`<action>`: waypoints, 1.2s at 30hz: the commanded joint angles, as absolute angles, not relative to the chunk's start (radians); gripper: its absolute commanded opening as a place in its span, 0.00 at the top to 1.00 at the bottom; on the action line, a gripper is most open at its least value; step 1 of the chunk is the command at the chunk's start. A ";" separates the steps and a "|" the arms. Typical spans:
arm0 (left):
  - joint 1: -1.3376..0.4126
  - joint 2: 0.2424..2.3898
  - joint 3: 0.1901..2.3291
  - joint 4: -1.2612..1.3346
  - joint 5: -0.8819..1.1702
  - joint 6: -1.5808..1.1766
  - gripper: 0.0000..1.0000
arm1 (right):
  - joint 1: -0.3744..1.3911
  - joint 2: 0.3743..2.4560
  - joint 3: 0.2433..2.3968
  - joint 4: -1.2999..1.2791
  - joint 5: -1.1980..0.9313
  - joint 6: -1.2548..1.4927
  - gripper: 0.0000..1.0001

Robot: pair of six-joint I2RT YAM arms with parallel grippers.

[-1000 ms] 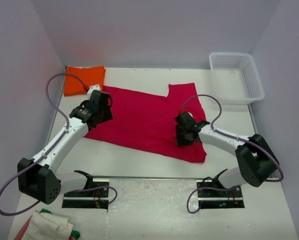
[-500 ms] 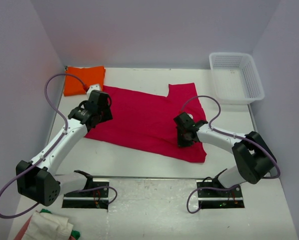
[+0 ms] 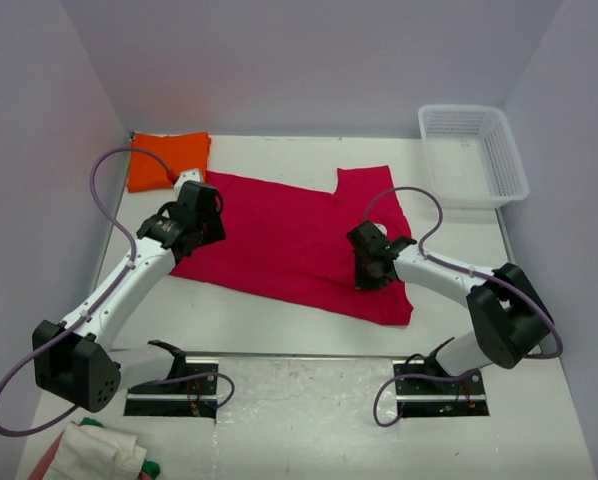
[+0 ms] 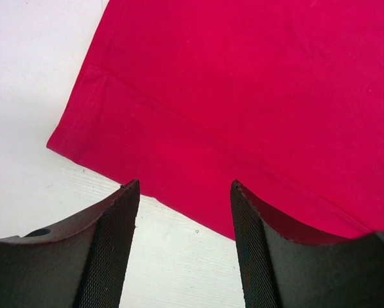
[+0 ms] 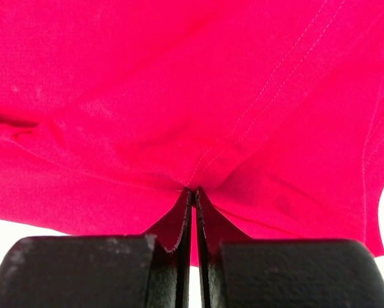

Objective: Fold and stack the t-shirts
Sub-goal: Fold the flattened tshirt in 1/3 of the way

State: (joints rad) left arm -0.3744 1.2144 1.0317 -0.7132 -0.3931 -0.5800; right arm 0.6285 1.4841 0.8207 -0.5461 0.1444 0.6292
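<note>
While R gripper [image 5: 192,192] pinches near edge of crimson soft cloth t-shirt [image 3: 279,235], L gripper [image 4: 182,189] hangs spread over its left edge, prob. clear.

A white plastic mesh basket [image 3: 512,160] sits at the far right of the white table [image 3: 279,330]. A crumpled cream cloth heap [image 3: 97,452] lies at the near left corner.

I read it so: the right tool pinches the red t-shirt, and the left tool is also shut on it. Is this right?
Not quite. The right tool does pinch the red t-shirt, but the left tool is open, gripping nothing; the left wrist view shows it.
</note>
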 commanded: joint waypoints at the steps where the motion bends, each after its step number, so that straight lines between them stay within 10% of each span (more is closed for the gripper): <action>1: -0.379 1.190 1.025 -0.677 -0.385 -0.554 0.40 | 0.634 1.439 0.861 -0.577 0.184 0.638 0.99; 13: -0.379 1.195 1.014 -0.669 -0.393 -0.549 0.39 | 0.614 1.658 1.231 -0.583 0.242 0.424 1.00; 14: -0.379 1.195 1.008 -0.664 -0.391 -0.552 0.39 | 0.597 1.730 1.352 -0.616 0.265 0.390 0.93; 18: -0.379 1.192 1.012 -0.667 -0.370 -0.558 0.39 | 0.503 1.908 1.689 -0.620 0.256 0.296 0.11; 25: -0.379 1.169 0.963 -0.658 -0.370 -0.563 0.39 | 0.529 1.677 1.384 -0.628 0.304 0.429 0.01; 29: -0.379 1.189 0.962 -0.646 -0.367 -0.561 0.39 | 0.578 1.456 1.132 -0.549 0.265 0.503 0.12; 31: -0.379 1.209 0.994 -0.663 -0.347 -0.561 0.41 | 0.595 1.404 1.036 -0.549 0.319 0.528 0.83; 32: -0.379 1.219 0.997 -0.655 -0.331 -0.551 0.51 | 0.600 1.357 0.984 -0.563 0.328 0.546 1.00; 36: -0.380 1.236 0.996 -0.620 -0.264 -0.546 1.00 | 0.633 1.284 0.905 -0.566 0.210 0.572 1.00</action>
State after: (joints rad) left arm -0.3748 1.2251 0.9630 -0.6708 -0.3222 -0.5648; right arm 0.6067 1.3388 0.9459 -0.5827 0.2539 0.5068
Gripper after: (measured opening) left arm 0.069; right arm 0.003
